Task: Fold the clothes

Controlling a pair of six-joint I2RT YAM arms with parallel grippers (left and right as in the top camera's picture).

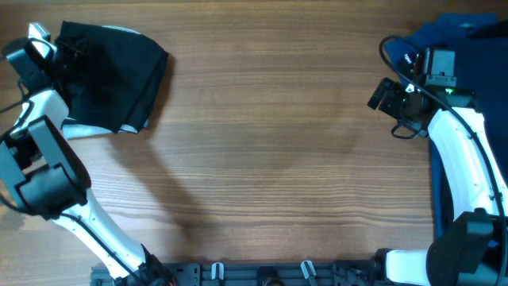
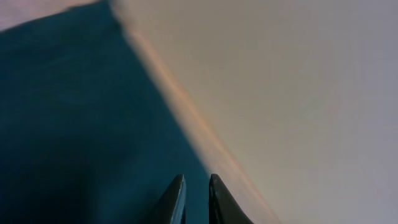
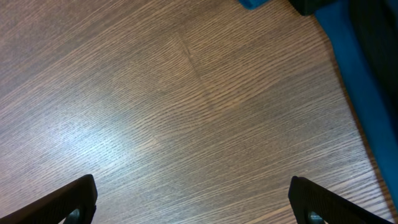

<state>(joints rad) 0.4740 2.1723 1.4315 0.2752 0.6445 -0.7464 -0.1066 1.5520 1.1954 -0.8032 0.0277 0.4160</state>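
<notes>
Left pincer (image 2: 198, 179) nearly clenched over black garment (image 1: 111, 75); right pincer (image 3: 191, 183) gaping above table (image 3: 186, 93).

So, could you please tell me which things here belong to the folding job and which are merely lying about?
Belongs to the job:
black garment with whitish lining, far left
dark blue clothes, far right

Not part of it:
wooden table
black cable at the right arm
</notes>
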